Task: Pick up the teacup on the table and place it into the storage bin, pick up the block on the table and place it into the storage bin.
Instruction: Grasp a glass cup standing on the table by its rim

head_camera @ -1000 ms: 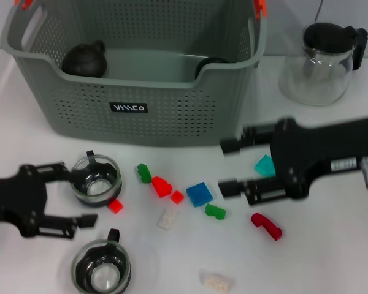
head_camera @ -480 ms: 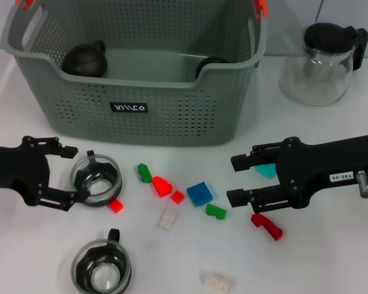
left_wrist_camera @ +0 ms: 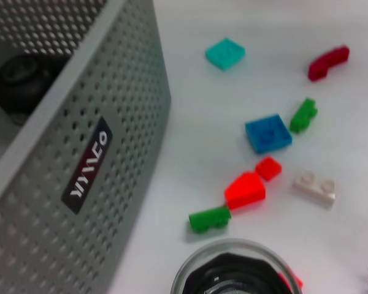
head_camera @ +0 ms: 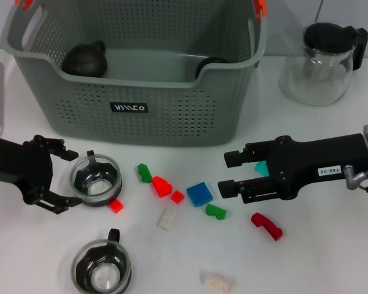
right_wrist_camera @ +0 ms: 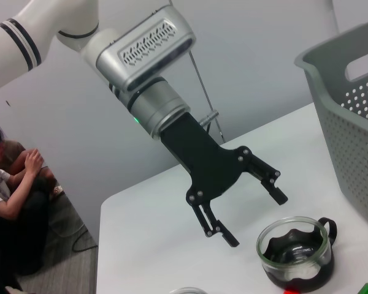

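The left hand hovers a little above the counter with its fingers spread wide and holding nothing, their tips just beside the nearer glass teacup, which stands upright close in front of the storage bin. The risk I see is a glancing close: the cup lies beyond the fingertips rather than between them, so a close made from here might pinch only its rim or push it into the small red block touching its base, and the handle at the back could catch a finger. The right hand, also open and empty, hovers over the scattered blocks, with the teal block partly hidden behind its fingers and the blue block just ahead; with pieces this crowded it may nudge a neighbour while closing. A second teacup waits nearer the robot. The right wrist view shows the left hand from the side, clearly apart from the teacup, which the head view leaves ambiguous. The left wrist view shows the teal block whole.
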Motion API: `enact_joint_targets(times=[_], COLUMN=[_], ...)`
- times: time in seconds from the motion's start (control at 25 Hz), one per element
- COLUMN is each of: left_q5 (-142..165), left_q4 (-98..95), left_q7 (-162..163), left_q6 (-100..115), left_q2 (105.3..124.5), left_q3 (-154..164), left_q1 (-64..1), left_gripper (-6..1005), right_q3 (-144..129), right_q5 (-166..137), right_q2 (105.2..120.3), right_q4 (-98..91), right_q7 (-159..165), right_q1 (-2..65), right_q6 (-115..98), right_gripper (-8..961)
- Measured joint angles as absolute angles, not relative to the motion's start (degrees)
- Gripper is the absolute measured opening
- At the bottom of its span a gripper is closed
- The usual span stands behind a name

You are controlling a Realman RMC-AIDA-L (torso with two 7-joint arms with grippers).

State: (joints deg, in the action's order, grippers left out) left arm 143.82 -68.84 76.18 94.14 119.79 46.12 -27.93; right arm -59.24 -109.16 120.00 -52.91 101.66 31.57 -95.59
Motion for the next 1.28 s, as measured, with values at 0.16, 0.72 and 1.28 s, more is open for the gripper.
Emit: enact_joint_targets(times=[0.16,0.72,1.28], left_q5=[147.11,149.7,152.09], left_q4=[-69.99,-72.54,-85.1], left_q7=[76.18,76.42,84.47], left_q6=[93.98,94.65,115.56], left_q2=[120.03,120.73,123.53], left_q3=[47.96,52.69,48.76], left_q1=[-29.31,-31.32,-28.59], left_gripper=[873,795,793], right_q3=[-59.56,-59.25,-59.2], right_q5=[-109.16,-109.16,-109.16], right_q2=[120.05,119.88,119.05], right_q4=[-52.83,-50.66,-50.62], right_q7=[102.73,102.83,101.42], right_q1=[31.72,32.43,32.52], right_q6=[-94.55,-91.83,-90.74], right_gripper=[760,761,761])
